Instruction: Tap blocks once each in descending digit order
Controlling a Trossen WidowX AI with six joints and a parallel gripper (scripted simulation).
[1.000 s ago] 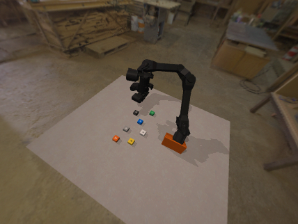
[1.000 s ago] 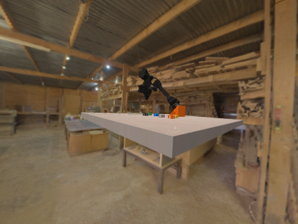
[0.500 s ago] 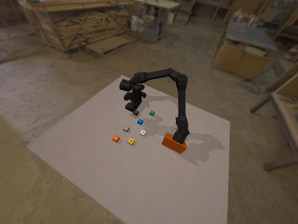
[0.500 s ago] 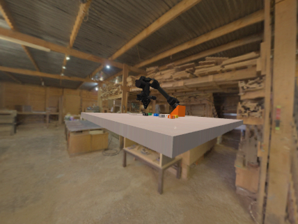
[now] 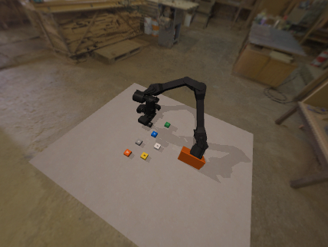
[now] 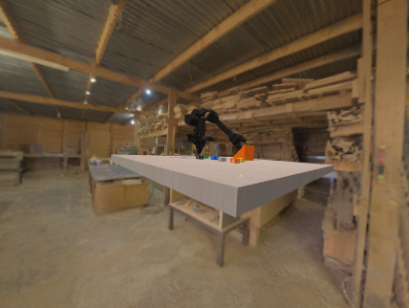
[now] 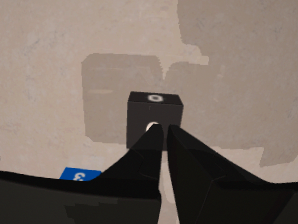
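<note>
Claw, fingertips pressed together and pinching nothing, points down at the black block marked 0, inside the counter's edges, beside the blue block; closed tips presumably make one narrow prod for tapping without shifting it.

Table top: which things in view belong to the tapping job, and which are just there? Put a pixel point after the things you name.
Part of the job:
- gripper [image 5: 149, 125] [image 6: 200, 157] [image 7: 162, 132], at the black block [image 7: 155, 115]
- blue block [image 5: 154, 134] [image 7: 79, 174]
- green block [image 5: 167, 124]
- white block [image 5: 157, 146]
- gray block [image 5: 139, 142]
- yellow block [image 5: 144, 156]
- red-orange block [image 5: 127, 153]

Just there:
- wooden pallet [image 5: 116, 51]
- lumber stacks [image 6: 306, 91]
</note>
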